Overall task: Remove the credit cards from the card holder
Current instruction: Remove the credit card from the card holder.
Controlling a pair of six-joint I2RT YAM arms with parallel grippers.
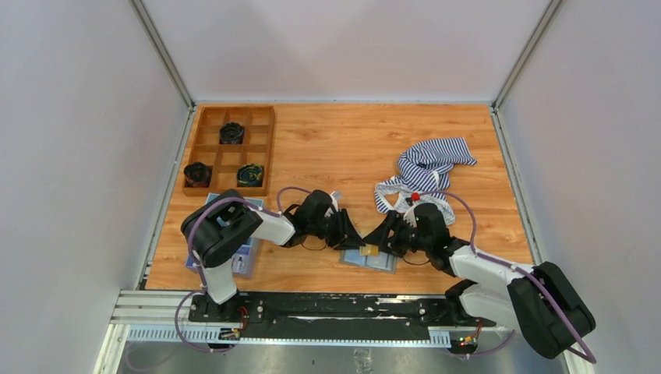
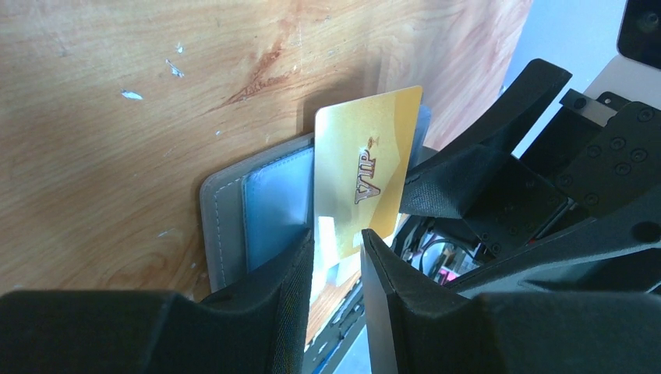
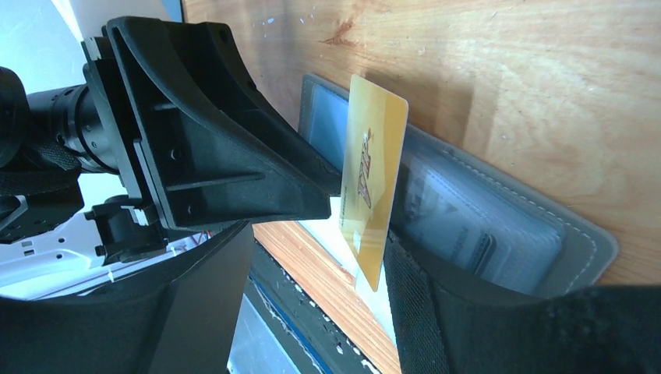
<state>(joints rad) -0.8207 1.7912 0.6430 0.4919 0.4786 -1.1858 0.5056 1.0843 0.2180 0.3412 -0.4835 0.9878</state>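
From top view, your card holder [image 1: 372, 258] lay open on tabletop [image 1: 351, 148] between both grippers, gold credit card [image 1: 369, 250] on it, extraction underway. Left wrist: left gripper [image 2: 337, 245] narrow, parted at card's lower edge; card upright, long axis leaning up-right. Right wrist: right gripper [image 3: 319, 257] wide, straddling card, holding nothing.

Plain white walls [image 1: 70, 156] enclose a wooden table [image 1: 343, 148]
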